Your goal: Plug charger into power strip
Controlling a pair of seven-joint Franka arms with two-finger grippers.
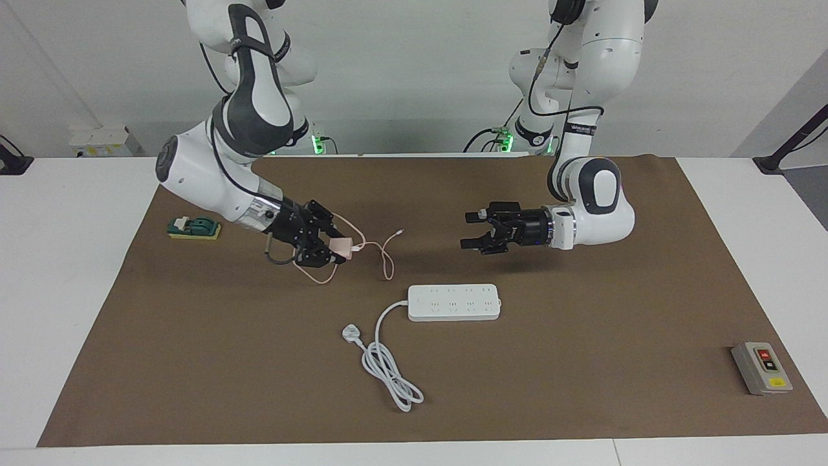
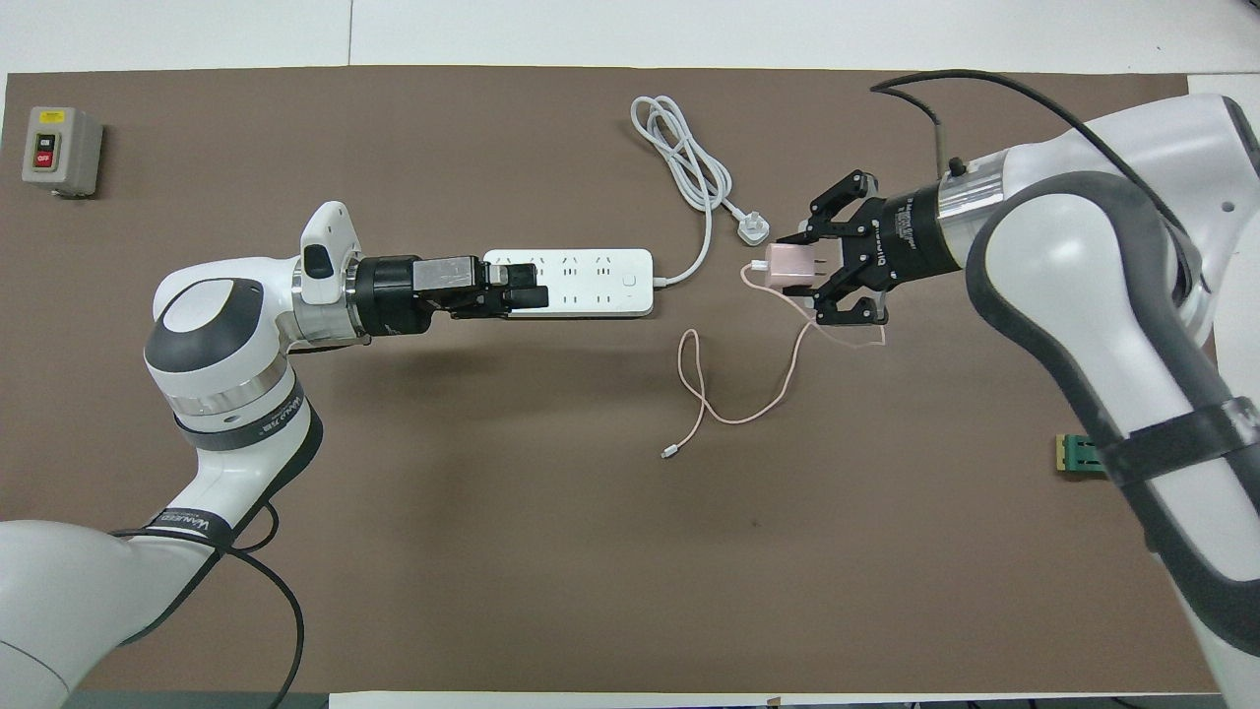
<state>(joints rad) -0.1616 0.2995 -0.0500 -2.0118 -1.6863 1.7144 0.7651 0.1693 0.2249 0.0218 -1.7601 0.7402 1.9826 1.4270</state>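
Pale-pink charger [image 1: 341,246], white power strip [image 1: 453,302], brown mat [image 1: 582,362], grey switch box [image 1: 761,367] with red and yellow.

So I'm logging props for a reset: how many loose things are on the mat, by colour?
White: 1, the power strip
Pink: 1, the charger, held in the right gripper
Grey: 1, the switch box
Green: 1, the small block
Total: 4
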